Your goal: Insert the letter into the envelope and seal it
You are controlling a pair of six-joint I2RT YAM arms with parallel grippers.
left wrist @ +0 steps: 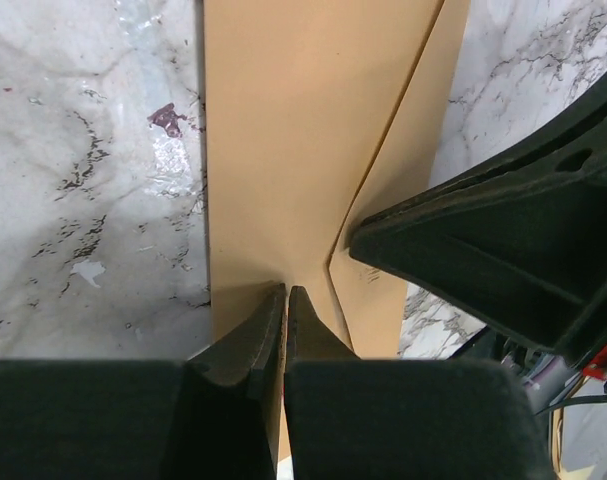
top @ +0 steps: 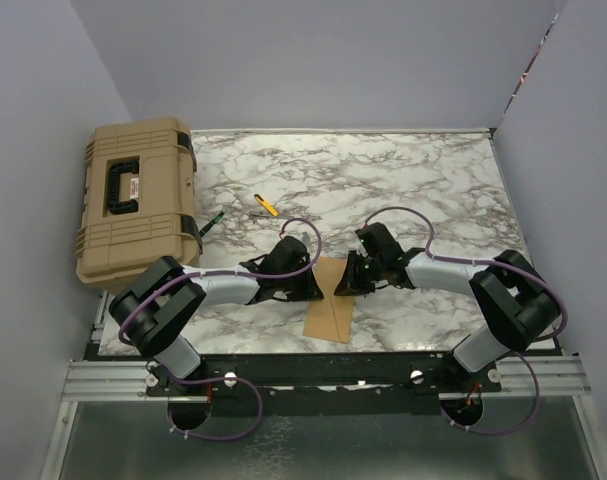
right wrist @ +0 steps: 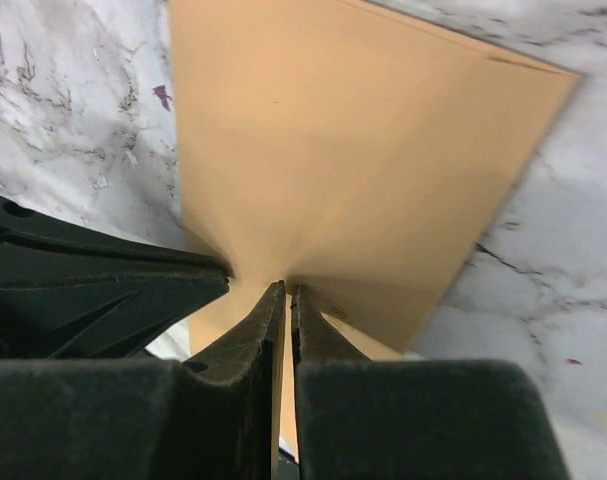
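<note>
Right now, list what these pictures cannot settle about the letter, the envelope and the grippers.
- Letter or envelope: the wrist views show only tan paper, cropped by the frame edges; which sheet is which is unclear.
- Flap, sealed or not: in the top view, the left gripper and right gripper cover part of the paper.
- Pinched edge: wrist views, hidden between their shut fingers.
- Yellow object: too small in the top view.

Tan envelope; grey-veined white marble table.

Table: case at left rear; envelope at front centre, between left gripper and right gripper.
</note>
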